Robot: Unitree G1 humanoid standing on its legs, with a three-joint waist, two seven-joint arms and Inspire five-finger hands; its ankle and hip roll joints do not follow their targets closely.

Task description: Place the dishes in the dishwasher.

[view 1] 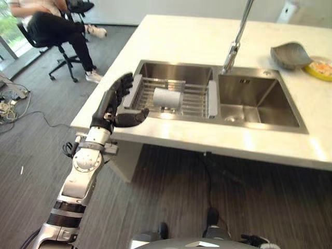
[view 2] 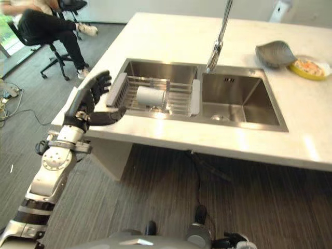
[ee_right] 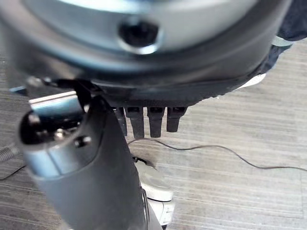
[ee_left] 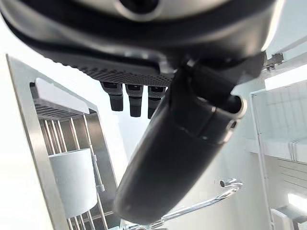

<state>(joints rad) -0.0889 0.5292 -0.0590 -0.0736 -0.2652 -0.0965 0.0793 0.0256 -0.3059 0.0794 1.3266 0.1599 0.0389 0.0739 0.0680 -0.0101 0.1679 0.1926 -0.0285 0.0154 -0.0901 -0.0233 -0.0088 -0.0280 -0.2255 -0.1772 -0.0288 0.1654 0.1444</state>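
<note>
A white cup (view 1: 167, 97) lies on its side in a wire rack (view 1: 196, 93) set over the left basin of the steel sink. My left hand (view 1: 113, 106) hovers at the rack's left end, above the counter edge, open with fingers straight and thumb out, holding nothing. In the left wrist view the cup (ee_left: 72, 179) shows past the thumb (ee_left: 177, 158). A grey bowl (view 1: 289, 54) and a yellow plate (view 1: 321, 68) sit on the counter at the far right. My right hand (ee_right: 153, 122) hangs open over the floor.
A tall faucet (view 1: 236, 44) rises between the basins; the right basin (view 1: 254, 101) holds nothing. The pale counter (view 1: 181, 36) stretches behind the sink. A person sits on an office chair (view 1: 57, 36) at the far left, beyond the counter.
</note>
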